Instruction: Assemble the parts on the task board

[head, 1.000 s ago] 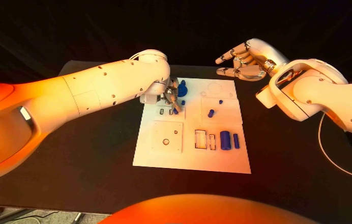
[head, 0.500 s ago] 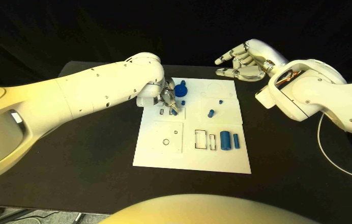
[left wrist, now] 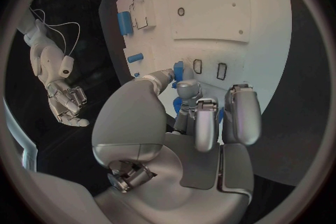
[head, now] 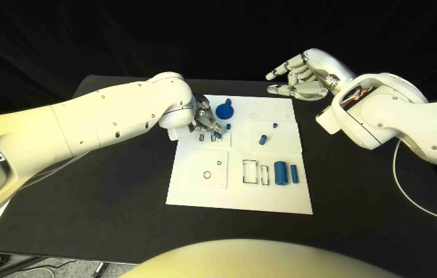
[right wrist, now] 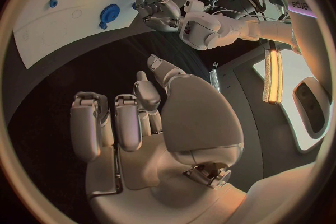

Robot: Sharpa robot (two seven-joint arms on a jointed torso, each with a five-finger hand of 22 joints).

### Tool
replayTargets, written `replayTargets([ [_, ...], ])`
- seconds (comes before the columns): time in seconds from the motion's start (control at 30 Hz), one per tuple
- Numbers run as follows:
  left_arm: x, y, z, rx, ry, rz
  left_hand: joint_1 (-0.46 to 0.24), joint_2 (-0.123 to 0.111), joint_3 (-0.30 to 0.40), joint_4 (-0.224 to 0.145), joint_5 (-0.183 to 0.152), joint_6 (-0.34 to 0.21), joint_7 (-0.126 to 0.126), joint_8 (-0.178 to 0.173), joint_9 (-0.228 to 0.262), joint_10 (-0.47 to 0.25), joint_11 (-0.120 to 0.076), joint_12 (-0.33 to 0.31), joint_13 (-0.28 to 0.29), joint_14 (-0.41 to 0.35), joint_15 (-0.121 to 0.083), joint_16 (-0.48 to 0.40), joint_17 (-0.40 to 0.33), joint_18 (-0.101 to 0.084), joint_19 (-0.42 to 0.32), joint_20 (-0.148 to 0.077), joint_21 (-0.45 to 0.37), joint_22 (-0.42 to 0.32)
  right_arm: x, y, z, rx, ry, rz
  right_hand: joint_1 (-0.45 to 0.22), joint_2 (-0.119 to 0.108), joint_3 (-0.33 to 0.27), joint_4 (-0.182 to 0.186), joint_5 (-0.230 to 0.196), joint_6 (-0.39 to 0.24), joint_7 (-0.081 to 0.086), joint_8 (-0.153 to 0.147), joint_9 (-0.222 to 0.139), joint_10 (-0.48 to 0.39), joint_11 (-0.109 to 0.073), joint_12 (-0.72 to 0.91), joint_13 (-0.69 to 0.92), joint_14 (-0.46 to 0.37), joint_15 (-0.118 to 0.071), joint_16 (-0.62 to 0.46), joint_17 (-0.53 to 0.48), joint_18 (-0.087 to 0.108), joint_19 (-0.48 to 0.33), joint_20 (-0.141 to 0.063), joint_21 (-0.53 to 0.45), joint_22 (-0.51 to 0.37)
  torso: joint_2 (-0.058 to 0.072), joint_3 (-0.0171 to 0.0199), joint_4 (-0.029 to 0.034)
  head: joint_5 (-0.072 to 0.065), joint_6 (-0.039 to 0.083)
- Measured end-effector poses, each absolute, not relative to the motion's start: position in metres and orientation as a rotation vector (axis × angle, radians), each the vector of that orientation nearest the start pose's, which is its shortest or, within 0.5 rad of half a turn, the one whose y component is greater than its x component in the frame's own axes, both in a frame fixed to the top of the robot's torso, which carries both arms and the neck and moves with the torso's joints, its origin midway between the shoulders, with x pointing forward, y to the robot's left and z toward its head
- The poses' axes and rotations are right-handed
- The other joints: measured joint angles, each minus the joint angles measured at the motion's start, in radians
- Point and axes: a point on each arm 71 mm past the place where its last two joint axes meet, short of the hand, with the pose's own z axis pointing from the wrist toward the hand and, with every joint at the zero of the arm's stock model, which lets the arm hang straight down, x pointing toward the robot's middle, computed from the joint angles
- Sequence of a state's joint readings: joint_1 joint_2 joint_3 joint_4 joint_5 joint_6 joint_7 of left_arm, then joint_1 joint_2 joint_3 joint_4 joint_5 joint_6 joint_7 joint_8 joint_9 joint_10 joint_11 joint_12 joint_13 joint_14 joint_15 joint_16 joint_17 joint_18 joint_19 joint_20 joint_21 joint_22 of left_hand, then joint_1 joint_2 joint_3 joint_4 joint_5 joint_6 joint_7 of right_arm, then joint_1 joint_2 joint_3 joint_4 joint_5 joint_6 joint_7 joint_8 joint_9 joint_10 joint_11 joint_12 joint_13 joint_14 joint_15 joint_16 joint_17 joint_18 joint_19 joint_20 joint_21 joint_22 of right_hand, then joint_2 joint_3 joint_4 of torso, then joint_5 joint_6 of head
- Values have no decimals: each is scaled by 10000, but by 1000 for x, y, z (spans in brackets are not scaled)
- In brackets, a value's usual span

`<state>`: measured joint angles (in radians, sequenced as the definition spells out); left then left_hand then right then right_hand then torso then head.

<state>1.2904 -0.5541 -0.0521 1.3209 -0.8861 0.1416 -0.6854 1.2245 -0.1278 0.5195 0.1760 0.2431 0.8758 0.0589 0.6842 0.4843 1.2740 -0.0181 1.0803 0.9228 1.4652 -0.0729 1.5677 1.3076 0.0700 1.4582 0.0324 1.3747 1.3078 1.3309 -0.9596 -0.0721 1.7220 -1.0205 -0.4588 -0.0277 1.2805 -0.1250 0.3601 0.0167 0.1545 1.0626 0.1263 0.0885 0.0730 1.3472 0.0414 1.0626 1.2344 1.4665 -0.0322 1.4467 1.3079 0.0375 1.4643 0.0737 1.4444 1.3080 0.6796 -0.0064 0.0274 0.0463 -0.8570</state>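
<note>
The white board (head: 239, 193) lies flat in the middle of the black counter (head: 109, 215). The left hand (head: 206, 122) is lowered over the board's far left area. Its thumb and one finger pinch a small blue peg (left wrist: 178, 71) just above two small rectangular slots (left wrist: 209, 69); the remaining fingers are curled alongside. A blue gear (head: 226, 110) sits on the board just beyond that hand. A blue cylinder (head: 280, 172) and a thinner blue bar (head: 293, 173) lie side by side near the board's right edge. The right hand (head: 300, 76) hangs above the counter beyond the board's far right corner, fingers loosely spread and holding nothing.
</note>
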Motion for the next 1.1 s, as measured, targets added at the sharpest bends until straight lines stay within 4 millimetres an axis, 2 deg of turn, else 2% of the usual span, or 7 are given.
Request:
replayTargets([
  [0.13,512,134,-207,-3311,23900,-3998,-45,-44,95,-95,1,5,6,41,4,16,-16,0,16,0,0,0,0,0,0,0,41,0,464,-205,-117,1918,15485,9444,0,0,0,0,0,0,0,0,0,0,0,0,0,0,0,0,-1,0,0,0,0,0,-8,6,17,-8,-25],
  [0.47,508,140,-214,-3109,23648,-3611,-163,-84,207,-208,47,37,-4,42,38,70,1,0,55,0,0,0,-1,-1,-1,0,89,-1,464,-205,-118,1938,15503,9438,0,0,-29,29,0,0,0,0,0,0,0,0,0,0,0,0,-2,0,0,0,0,-2,-16,11,28,72,-48],
  [1.1,507,140,-215,-2443,23298,-3154,-207,-127,340,-285,88,69,0,89,56,90,-18,40,53,1,-1,0,-3,0,35,-36,83,-2,463,-205,-119,1939,15536,9463,0,0,-28,28,0,0,0,0,0,1,1,-1,0,0,0,0,-4,0,0,0,0,-4,-1,12,-6,132,-38],
])
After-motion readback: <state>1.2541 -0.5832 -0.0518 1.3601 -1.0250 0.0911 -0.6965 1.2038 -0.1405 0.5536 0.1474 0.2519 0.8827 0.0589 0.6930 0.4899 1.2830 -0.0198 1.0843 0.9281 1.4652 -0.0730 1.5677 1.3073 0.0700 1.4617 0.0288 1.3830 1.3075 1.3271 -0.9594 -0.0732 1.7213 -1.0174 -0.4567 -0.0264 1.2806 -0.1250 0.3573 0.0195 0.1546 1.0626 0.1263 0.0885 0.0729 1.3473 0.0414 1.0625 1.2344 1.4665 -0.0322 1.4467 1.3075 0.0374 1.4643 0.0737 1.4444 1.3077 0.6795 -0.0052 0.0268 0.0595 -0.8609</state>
